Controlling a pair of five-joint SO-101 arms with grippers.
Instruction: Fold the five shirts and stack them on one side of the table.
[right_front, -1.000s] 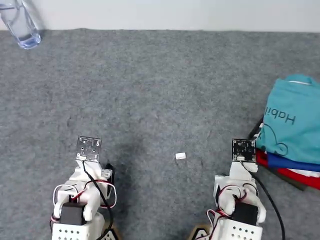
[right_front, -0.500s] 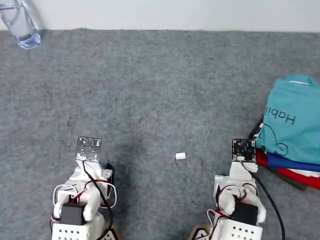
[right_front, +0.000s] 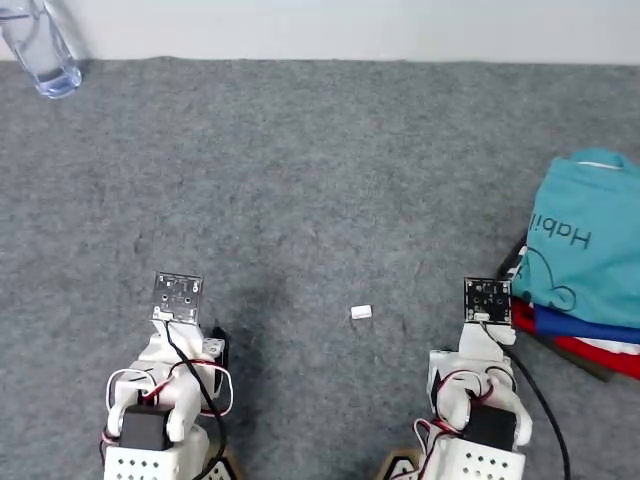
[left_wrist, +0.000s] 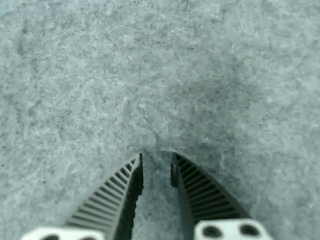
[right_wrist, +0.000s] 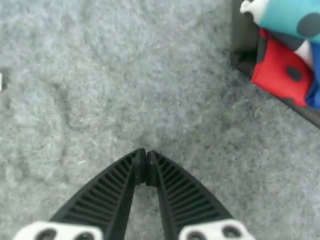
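no visible change, shirt stack (right_front: 585, 250) unmoved

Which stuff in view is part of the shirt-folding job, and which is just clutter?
Job:
- shirt stack at the table's right side, teal shirt on top
- left hand
- right hand

Lying about:
- small white piece between the arms
- clear container at the far left corner

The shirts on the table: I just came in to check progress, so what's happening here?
Nothing is being handled. The folded shirts sit stacked at the table's edge beside the right arm, teal on top, blue and red beneath. Both arms sit at the near edge: the left tool slightly open, the right tool shut, both empty over grey mat. A small white item lies between them.
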